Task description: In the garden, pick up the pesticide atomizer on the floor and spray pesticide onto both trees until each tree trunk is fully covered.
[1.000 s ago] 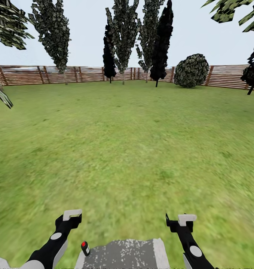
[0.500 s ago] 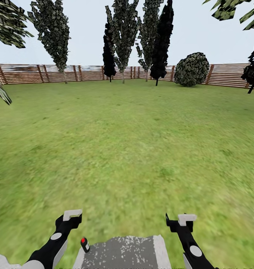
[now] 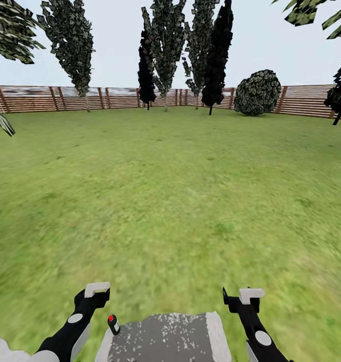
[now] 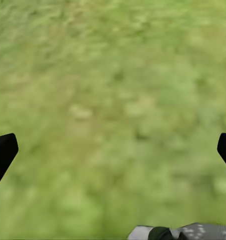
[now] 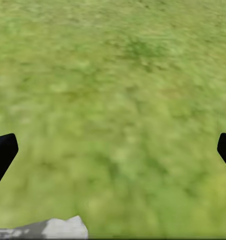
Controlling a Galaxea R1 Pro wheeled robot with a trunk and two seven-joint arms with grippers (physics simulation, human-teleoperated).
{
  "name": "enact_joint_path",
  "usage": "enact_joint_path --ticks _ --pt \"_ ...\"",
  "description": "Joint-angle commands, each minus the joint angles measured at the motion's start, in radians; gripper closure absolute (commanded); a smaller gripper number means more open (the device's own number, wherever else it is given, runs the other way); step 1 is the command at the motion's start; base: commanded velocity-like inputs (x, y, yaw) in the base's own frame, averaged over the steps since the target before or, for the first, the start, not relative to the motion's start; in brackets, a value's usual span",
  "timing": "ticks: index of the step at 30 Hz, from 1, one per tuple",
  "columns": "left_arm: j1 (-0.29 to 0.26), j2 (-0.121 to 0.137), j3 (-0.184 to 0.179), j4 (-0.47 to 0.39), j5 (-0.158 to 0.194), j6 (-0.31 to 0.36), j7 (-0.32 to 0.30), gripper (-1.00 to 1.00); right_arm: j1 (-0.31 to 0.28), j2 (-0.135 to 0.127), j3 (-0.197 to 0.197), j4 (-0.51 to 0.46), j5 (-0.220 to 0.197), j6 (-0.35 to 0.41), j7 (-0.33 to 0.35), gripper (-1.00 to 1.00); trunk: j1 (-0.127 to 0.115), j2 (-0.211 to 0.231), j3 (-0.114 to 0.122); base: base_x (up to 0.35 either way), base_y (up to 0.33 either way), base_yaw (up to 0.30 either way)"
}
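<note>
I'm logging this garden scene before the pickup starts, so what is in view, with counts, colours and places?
pesticide atomizer: one, black with a red spot on top, standing at the grey stone's left edge, near the left gripper.
grey stone: one, speckled grey, bottom centre.
grass: green, spread across the ground.
fence: brown slats, along the far edge.
tall trees: several, dark green-black, by the fence.
round bush: one, dark green, far right.
left gripper: open, empty.
right gripper: open, empty.
</note>
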Motion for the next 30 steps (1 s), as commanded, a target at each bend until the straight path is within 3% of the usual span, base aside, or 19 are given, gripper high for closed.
enact_joint_path --ticks 1,9,21,30 --pt "0.000 0.000 0.000 0.000 0.001 -0.002 0.000 -1.00 0.000 0.000 0.001 0.001 0.000 0.000 0.000 -1.00 0.001 -0.001 -0.004 0.000 0.000 0.000" --pt "0.001 0.001 0.000 0.003 0.004 -0.062 0.000 -1.00 0.001 0.001 0.001 0.001 0.000 -0.004 0.000 -1.00 0.004 -0.002 -0.035 0.000 0.000 0.000" --pt "0.001 0.001 0.000 0.006 0.004 -0.068 0.000 -1.00 0.001 0.001 0.000 0.000 0.000 -0.003 -0.002 -1.00 0.010 -0.005 -0.096 0.000 0.000 0.000" --pt "0.000 0.000 0.000 0.065 0.001 -0.073 0.000 -1.00 0.001 0.001 0.000 -0.001 0.000 -0.003 -0.002 -1.00 0.014 -0.007 -0.145 0.000 0.000 0.000"
